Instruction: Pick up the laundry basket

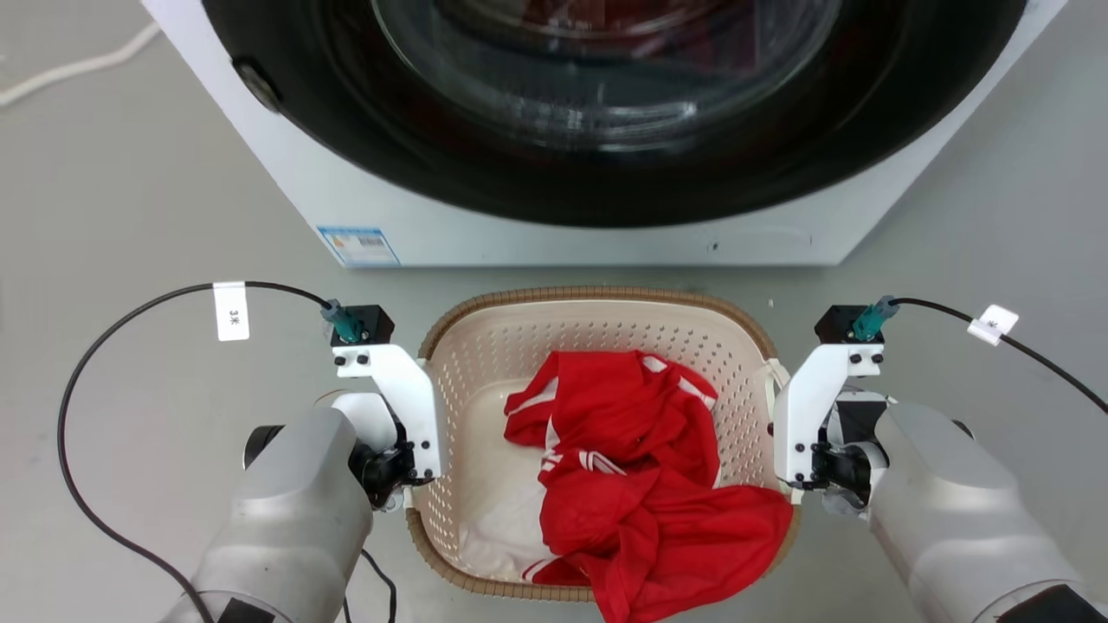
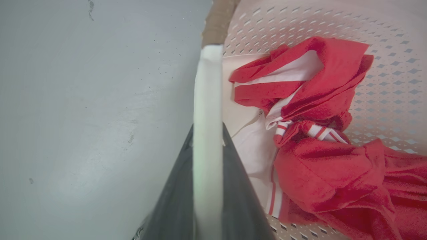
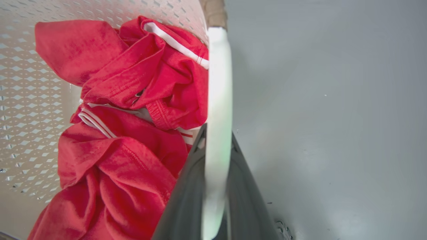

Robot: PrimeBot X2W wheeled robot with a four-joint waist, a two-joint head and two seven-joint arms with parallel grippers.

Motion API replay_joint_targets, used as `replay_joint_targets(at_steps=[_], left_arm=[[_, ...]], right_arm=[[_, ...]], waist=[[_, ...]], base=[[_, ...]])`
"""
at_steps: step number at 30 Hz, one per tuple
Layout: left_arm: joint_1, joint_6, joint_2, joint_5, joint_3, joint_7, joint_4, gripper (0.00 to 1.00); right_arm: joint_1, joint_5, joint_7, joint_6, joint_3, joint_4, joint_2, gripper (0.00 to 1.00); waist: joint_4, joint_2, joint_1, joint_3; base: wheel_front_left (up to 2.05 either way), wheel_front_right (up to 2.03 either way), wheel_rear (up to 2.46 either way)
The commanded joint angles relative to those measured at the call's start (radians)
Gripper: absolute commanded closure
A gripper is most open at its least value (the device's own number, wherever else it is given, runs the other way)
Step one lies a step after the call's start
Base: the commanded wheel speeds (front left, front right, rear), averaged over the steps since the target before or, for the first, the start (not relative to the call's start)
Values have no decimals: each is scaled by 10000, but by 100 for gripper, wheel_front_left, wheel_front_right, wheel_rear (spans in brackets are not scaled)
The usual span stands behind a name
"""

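Observation:
The laundry basket point(image 1: 519, 346), beige and perforated with a brown woven-look rim, lies between my two arms just in front of the washing machine. Red and white clothes point(image 1: 640, 467) fill its middle and spill over the near right rim. My left gripper point(image 1: 407, 472) sits at the basket's left side. In the left wrist view that gripper point(image 2: 207, 130) is shut on the white side handle point(image 2: 207, 93), one dark finger on each side. My right gripper point(image 1: 809, 476) sits at the right side. There the gripper point(image 3: 217, 133) is shut on the other white handle point(image 3: 218, 76).
The white washing machine point(image 1: 485, 234) with its dark round door point(image 1: 606, 130) stands close behind the basket. Grey floor point(image 1: 130, 216) spreads to both sides. Black cables point(image 1: 78, 372) loop off each wrist, and a white cord point(image 1: 78, 65) lies at the far left.

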Motion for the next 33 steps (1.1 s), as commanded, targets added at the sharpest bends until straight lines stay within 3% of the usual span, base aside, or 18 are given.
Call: replay_joint_targets(at_steps=[1,17,33], left_arm=[[63,-137,-260,-116,-108,71,-168,100],[736,-136,-213,-690,-829,950,73,100],[1644,-136,-204,-1185,-1297,1257,107,100]], right_arm=[[207,144,180,118,80,-94,214,100],[851,933,1287,117,40,127,98,100],[1646,1182,1433,117,138,237,225,100]], waist=[[147,0,1,-848],[238,0,1,-2869],[339,0,1,-3694]], base=[[0,0,0],[0,0,0],[0,0,0]])
